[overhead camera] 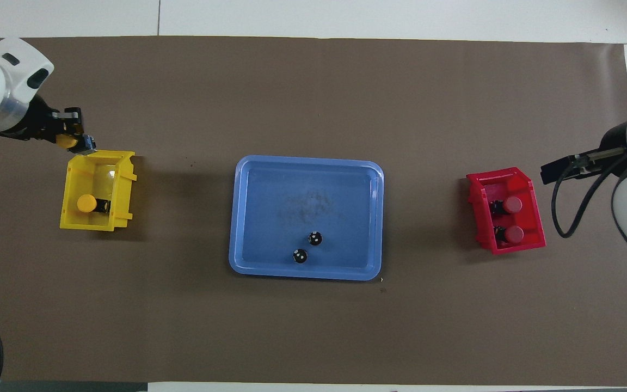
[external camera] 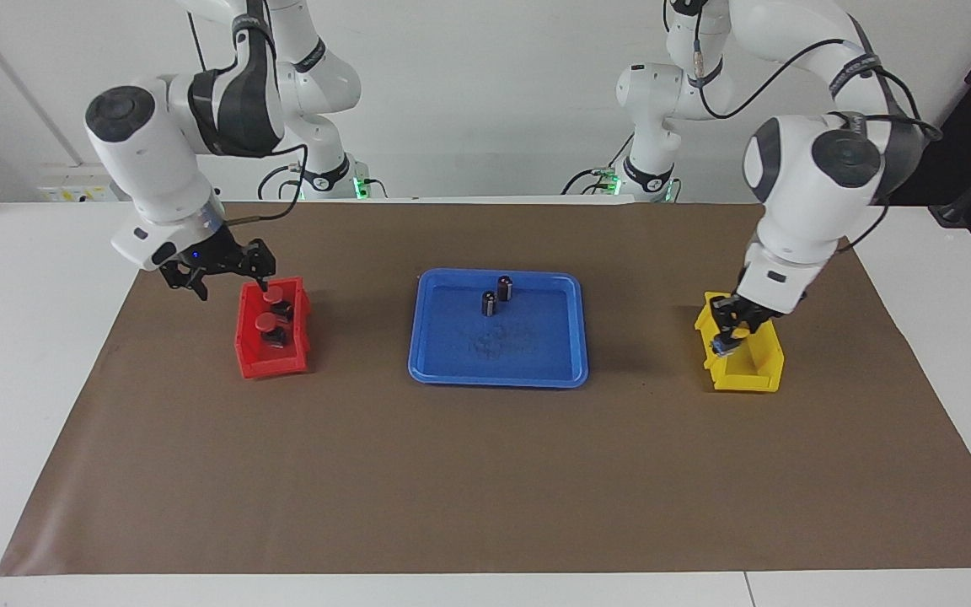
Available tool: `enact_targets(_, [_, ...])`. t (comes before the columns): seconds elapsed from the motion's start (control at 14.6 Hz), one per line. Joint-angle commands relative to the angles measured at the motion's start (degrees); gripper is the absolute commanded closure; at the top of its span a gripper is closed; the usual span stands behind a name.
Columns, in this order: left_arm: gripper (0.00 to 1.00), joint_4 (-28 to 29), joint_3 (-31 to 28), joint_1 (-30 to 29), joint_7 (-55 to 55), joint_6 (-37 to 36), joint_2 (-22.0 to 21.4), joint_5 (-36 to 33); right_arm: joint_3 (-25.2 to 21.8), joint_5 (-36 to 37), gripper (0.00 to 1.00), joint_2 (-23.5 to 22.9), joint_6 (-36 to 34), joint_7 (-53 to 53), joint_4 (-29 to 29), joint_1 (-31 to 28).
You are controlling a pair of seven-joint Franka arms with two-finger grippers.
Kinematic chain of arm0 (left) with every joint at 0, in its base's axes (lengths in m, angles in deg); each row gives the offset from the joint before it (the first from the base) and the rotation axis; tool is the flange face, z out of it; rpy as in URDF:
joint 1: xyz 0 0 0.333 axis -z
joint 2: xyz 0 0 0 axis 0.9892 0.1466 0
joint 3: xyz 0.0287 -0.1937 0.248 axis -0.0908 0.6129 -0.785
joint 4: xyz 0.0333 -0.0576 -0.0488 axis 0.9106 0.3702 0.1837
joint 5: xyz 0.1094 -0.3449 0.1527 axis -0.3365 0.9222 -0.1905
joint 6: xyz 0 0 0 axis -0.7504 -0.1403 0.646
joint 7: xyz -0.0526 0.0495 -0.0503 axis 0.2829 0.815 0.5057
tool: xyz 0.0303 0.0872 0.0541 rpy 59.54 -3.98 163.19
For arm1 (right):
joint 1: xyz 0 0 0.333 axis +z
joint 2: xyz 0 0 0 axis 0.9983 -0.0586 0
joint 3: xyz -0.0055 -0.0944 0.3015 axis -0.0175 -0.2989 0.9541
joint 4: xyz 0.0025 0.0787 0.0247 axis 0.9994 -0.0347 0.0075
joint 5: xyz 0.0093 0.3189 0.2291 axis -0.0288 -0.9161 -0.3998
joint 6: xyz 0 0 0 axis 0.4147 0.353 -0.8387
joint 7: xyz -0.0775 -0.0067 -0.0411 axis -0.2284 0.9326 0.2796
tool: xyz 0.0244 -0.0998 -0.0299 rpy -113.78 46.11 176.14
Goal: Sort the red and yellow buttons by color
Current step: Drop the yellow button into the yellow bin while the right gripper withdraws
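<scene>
Blue tray (overhead camera: 248,218) glossy plastic (scuffed middle); brown table cover (overhead camera: 313,326) matt, paper-like.

Two red buttons (overhead camera: 512,204) (overhead camera: 514,234), each a round red cap on a black-and-silver base, lie side by side in the red bin (overhead camera: 531,193) toward the right arm's end of the tabletop. One yellow button (overhead camera: 86,203) stands upright in the yellow bin (overhead camera: 120,179). The other yellow button (overhead camera: 66,141) is clamped in the left pincer (overhead camera: 74,139), over that bin's edge.
</scene>
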Motion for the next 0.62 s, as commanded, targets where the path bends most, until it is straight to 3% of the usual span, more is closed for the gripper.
enact_targets(0.0, [0.98, 4.04, 0.83, -1.86, 1.48, 5.22, -0.91, -0.95, 0.57, -0.94, 0.00, -0.97, -7.61, 0.30, 8.65, -1.72])
enact_targets(0.27, [0.99, 7.57, 0.83, -1.07, 1.48, 7.52, -1.62, -0.95, -0.31, -0.94, 0.00, -2.30, -9.21, -0.75, 11.31, -3.91])
enact_targets(0.55, [0.99, 12.56, 0.92, -1.07, 1.57, 10.58, -3.63, -0.95, -0.75, -0.59, 0.00, -1.33, -9.57, -0.58, 9.20, -6.99])
